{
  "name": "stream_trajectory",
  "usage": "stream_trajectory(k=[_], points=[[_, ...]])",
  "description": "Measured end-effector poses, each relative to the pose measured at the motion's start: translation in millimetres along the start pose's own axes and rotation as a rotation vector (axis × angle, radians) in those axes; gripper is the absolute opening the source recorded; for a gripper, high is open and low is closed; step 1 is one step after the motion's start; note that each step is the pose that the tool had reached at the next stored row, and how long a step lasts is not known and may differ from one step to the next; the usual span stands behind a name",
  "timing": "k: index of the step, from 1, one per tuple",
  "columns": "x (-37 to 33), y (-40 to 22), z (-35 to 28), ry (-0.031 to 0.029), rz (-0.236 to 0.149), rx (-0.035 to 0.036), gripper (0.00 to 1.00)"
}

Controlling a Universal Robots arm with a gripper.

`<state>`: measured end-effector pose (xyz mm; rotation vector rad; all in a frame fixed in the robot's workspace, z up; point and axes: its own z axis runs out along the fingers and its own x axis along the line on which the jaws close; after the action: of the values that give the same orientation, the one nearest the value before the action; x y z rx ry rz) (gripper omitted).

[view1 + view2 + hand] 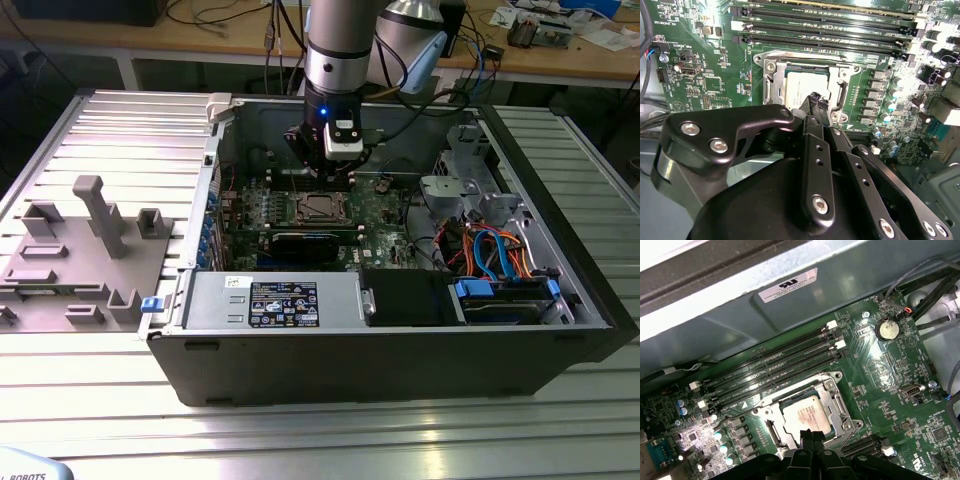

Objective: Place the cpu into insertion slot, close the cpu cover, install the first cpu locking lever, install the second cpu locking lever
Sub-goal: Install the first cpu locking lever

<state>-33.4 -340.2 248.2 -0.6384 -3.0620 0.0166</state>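
Your gripper (330,172) hangs inside the open computer case (400,340), just above the middle of the green motherboard (385,205). In both wrist views its fingertips (811,436) are pressed together into one narrow black tip with nothing between them — the claw is closed and carries nothing.

The cpu (806,418) already lies in the insertion slot (806,87): you can see its dull silver top, with a faint reddish smear, sitting flat and square inside the socket. The closed tip sits at the cpu's near edge (816,100); whether it touches the chip you cannot tell.

The cpu cover (832,399) shows as a silvery frame around the chip, and it seems to lie down around it, though you cannot be sure how flat it is. A thin wire lever (742,410) runs along the socket's side nearest the memory slots (775,367), which lie in parallel rows just beyond it.

In the exterior view, a grey fixture block (80,250) rests on the ribbed table (320,440) well to the exterior view's left of the case.
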Motion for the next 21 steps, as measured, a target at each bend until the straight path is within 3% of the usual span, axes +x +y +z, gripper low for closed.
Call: stream_trajectory(k=[21], points=[[0.0,0.0,0.0,-0.0003,-0.024,0.0003,0.11]])
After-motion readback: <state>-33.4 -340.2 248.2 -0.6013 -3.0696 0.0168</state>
